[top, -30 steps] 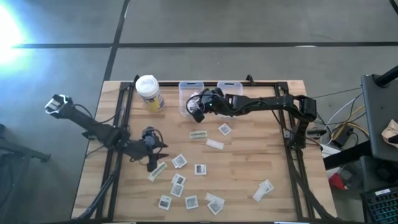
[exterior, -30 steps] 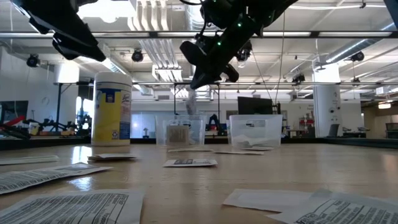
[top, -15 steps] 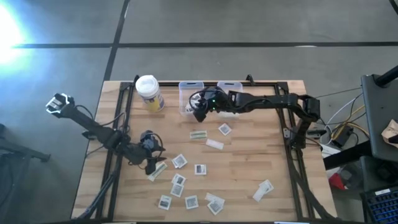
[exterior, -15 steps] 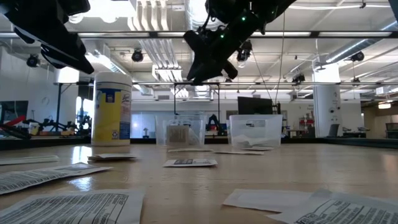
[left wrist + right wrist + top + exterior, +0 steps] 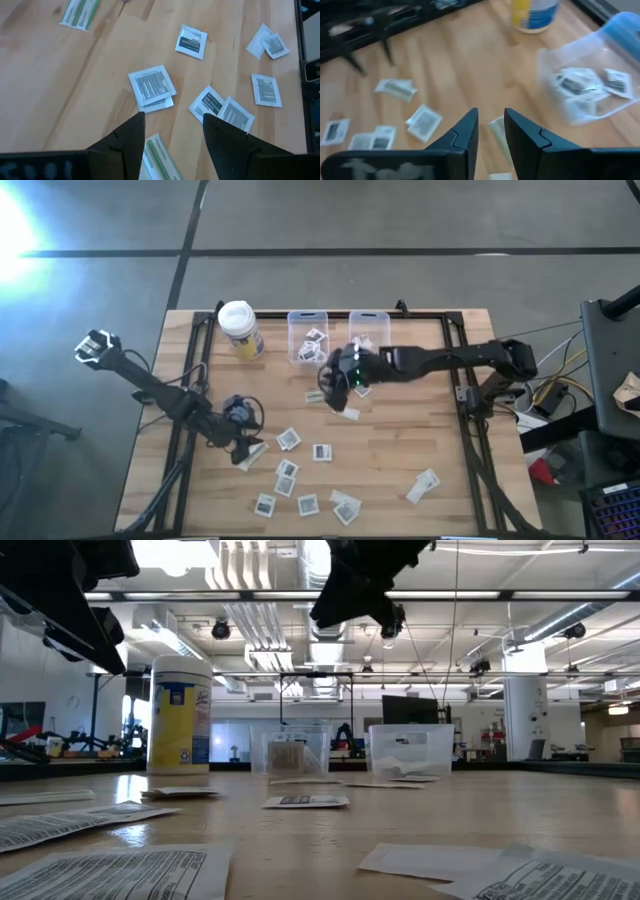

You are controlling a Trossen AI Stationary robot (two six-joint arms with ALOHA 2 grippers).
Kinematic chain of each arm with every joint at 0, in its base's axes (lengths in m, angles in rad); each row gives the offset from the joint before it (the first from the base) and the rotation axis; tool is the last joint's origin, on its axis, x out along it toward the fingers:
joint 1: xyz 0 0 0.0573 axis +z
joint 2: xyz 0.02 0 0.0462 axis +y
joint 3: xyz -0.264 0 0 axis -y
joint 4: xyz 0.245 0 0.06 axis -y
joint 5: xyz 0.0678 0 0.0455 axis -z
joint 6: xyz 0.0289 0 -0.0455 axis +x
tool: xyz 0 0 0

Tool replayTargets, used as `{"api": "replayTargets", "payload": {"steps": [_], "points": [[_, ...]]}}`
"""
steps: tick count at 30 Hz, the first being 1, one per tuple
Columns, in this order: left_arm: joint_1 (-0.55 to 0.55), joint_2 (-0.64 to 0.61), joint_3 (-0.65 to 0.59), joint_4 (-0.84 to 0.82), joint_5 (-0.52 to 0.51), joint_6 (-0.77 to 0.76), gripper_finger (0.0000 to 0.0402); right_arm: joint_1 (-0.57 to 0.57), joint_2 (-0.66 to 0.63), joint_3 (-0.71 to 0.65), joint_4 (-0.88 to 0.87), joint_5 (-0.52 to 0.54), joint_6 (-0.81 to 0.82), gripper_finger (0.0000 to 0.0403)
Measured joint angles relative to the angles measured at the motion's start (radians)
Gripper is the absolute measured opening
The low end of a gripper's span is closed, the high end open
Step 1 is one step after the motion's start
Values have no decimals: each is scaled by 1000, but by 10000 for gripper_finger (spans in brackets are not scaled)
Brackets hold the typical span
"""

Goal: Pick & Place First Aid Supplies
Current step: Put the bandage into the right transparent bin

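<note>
Right hand (image 5: 334, 376): empty, fingers a narrow gap apart in its wrist view, hanging above the table (image 5: 400, 470) just in front of the two clear bins.
Left hand (image 5: 243, 446): fingers part open, nothing between them, low over a greenish strip packet (image 5: 159, 159) near the table's left front.
Left bin (image 5: 308, 338): holds several square packets with dark print.
Right bin (image 5: 369, 326): holds a few white packets.
Loose packets: strip packet (image 5: 319, 395) and white packet (image 5: 350, 413) lie close by the right hand; a cluster of square packets (image 5: 288, 439) lies near the left hand.
Step in hand: judged as between drops, each hand lining up on a fresh packet.
Next move: lower straight onto one flat packet and pinch its edge; thin packets may slip or come up in pairs.
</note>
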Motion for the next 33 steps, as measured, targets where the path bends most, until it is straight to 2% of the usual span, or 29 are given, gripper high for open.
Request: {"api": "replayTargets", "payload": {"steps": [4, 8, 12, 18, 23, 27, 33], "points": [[2, 43, 24, 3, -8, 54, 193, 68, 0, 0, -1, 10, 0, 81], [18, 91, 56, 3, -47, 175, 193, 119, 0, 0, -8, 12, 9, 72], [34, 123, 84, -23, -53, 204, 193, 154, 0, 0, -55, 12, 18, 65], [31, 154, 115, -168, 27, 48, 193, 184, 0, 0, -205, 12, 138, 59], [10, 208, 94, -178, 137, -80, 193, 198, 0, -14, -250, 26, 191, 60], [3, 270, 87, -174, 146, -88, 193, 201, 0, -35, -251, 54, 194, 63], [3, 350, 87, -115, 145, 17, 193, 202, 1, -49, -251, 64, 205, 60]]}}
